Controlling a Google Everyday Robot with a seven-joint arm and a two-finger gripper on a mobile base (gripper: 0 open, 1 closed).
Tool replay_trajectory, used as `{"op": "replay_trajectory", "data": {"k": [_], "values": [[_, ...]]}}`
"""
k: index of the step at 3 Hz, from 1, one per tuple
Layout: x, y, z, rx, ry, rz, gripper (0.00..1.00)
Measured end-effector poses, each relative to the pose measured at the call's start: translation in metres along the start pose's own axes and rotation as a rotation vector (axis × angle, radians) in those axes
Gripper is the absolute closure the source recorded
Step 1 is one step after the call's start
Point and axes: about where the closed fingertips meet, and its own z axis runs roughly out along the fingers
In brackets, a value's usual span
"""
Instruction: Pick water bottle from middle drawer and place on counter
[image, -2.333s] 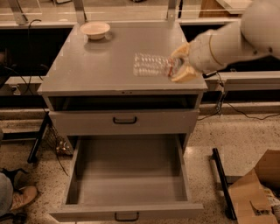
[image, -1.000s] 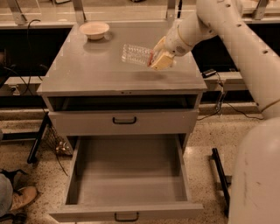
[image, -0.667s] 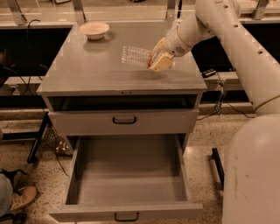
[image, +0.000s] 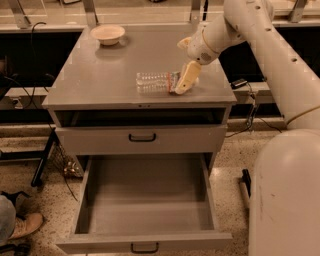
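Observation:
The water bottle lies on its side on the counter, near the front edge, cap end pointing right. My gripper is over the counter's right side with its jaws spread open. One finger rests against the bottle's cap end and the other fingertip is well apart from it, farther back. The middle drawer is pulled fully out below and has nothing in it.
A pale bowl stands at the counter's back left. The shallower upper drawer is shut. My own base fills the lower right. A person's shoe is on the floor at lower left.
The bottle, held above the counter a second ago, now lies on the counter nearer the front. The gripper has opened and let go of it.

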Motion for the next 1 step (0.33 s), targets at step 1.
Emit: {"op": "replay_trajectory", "data": {"k": [1], "values": [[-0.0045, -0.0033, -0.0272, 0.065, -0.016, -0.017, 0.0]]}}
